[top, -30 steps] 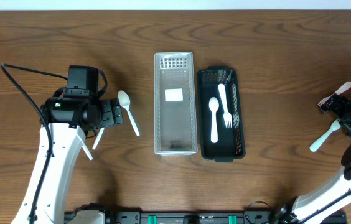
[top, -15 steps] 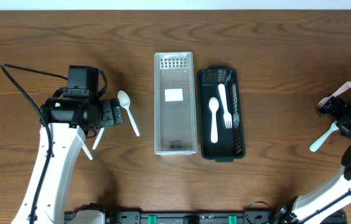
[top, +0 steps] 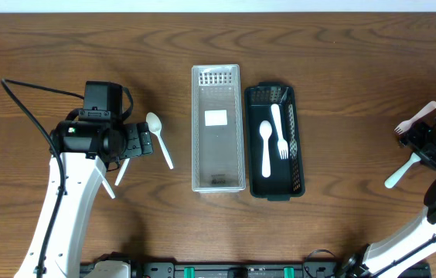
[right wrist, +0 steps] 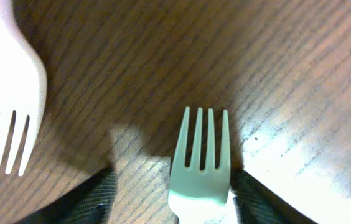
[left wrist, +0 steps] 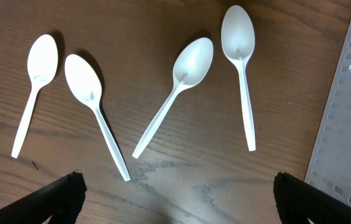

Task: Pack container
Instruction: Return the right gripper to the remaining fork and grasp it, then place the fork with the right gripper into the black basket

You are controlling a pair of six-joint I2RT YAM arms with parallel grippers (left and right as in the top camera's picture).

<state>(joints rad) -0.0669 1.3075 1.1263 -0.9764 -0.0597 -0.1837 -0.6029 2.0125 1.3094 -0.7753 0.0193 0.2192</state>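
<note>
From overhead, the clear container (top: 216, 127) lies lengthwise at the centre of the table (top: 342, 62). The black tray (top: 271, 141) touches its right side, probably so that sorted cutlery ends up in one spot. The tray holds a white spoon (top: 265, 147), a white fork (top: 280, 131) and some darker pieces that are too small to identify. The left gripper (top: 145, 143) hangs over loose cutlery at mid-left. The right gripper (top: 417, 145) sits at the far right edge between two pale forks. Each arm seems to be working the pile on its own side. A blank white label (top: 216, 117) lies on the container floor, and no writing or brand can be read anywhere.

In the left wrist view, four spoons (left wrist: 245, 68) fan across the wood with their bowls toward the top of the frame. The container wall shows at the right edge. The fingertips (left wrist: 63, 196) stand wide apart in the bottom corners, holding nothing.

In the right wrist view, a fork (right wrist: 201, 155) lies tines-up at lower centre between the dark fingers (right wrist: 82, 199). They are spread to either side of it and not yet pinching, which looks like lining up for a pick. A second fork (right wrist: 4, 106) lies at the left edge.
</note>
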